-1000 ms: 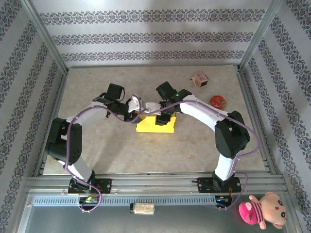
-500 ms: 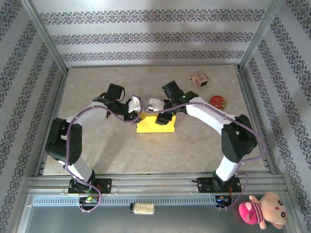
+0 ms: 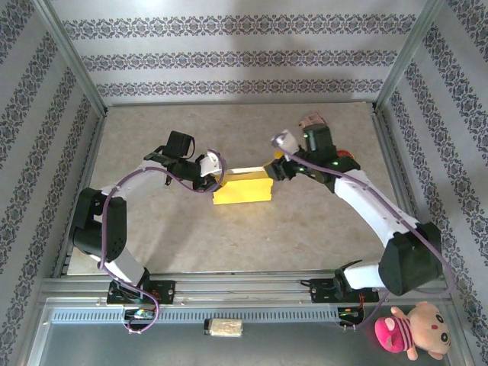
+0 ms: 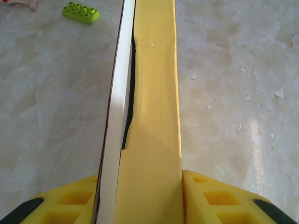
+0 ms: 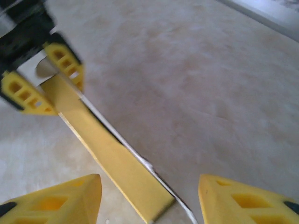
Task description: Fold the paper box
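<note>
Bright, even overhead light leaves soft shadows and mild glare on the table [image 3: 305, 229], while the right wrist view blurs the paper box [image 5: 117, 163].

In the left wrist view the paper box [image 4: 152, 116] ran off the bottom edge, its near end hidden between the fingers of the left hand [image 4: 142, 198]. Left of the box's far end, a pale object [image 4: 18, 3] was cut by the top edge, too little showing to identify.

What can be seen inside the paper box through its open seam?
From the left wrist, the paper box shows a thin dark slit between its white flap and yellow panel. Those panels cover the interior beyond, so any contents cannot be told.
</note>
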`<state>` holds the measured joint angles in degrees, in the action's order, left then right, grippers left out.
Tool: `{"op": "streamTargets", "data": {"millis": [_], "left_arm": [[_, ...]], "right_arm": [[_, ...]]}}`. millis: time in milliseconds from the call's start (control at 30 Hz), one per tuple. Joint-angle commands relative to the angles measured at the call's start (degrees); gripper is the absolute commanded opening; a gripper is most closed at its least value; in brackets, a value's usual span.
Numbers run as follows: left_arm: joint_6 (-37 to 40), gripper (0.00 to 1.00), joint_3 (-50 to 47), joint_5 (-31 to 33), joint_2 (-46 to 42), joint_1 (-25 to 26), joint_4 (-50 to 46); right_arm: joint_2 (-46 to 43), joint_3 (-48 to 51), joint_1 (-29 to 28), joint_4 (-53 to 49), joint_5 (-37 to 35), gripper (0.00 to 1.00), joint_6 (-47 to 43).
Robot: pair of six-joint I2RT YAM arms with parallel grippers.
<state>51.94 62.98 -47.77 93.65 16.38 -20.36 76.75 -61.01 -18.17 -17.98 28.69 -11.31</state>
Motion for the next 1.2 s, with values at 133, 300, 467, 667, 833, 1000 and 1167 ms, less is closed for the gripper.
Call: {"op": "streamTargets", "data": {"millis": [133, 300, 467, 667, 833, 1000, 1167], "left_arm": [[1.71, 0.38, -0.34, 0.14, -0.84, -0.41, -0.82], [1.69, 0.38, -0.35, -0.21, -0.66, -0.4, -0.99], [1.82, 0.38, -0.39, -0.22, -0.79, -0.44, -1.0], [1.41, 0.38, -0.41, -0.32, -0.61, -0.5, -0.65], [1.17, 0.38, -0.32, -0.42, -0.39, -0.39, -0.38], [0.9, 0.38, -0.23, -0.39, 0.11, -0.43, -0.38], [0.84, 0.38, -0.32, -0.27, 0.23, -0.4, -0.47]], "right_arm": [[1.48, -0.83, 6.89, -7.64, 11.93, 0.53, 7.1], [6.34, -3.16, 7.56, -9.7, 16.0, 0.52, 0.5], [11.39, -5.87, 7.8, -10.01, 17.38, 0.5, -1.64], [14.39, -7.11, 7.89, -10.06, 18.55, 0.4, -1.61], [13.91, -5.83, 7.98, -9.67, 17.37, 0.31, -1.43], [13.96, -5.58, 8.01, -8.57, 17.07, 0.18, -0.14], [15.0, -6.57, 7.97, -8.65, 16.63, 0.1, 1.43]]}}
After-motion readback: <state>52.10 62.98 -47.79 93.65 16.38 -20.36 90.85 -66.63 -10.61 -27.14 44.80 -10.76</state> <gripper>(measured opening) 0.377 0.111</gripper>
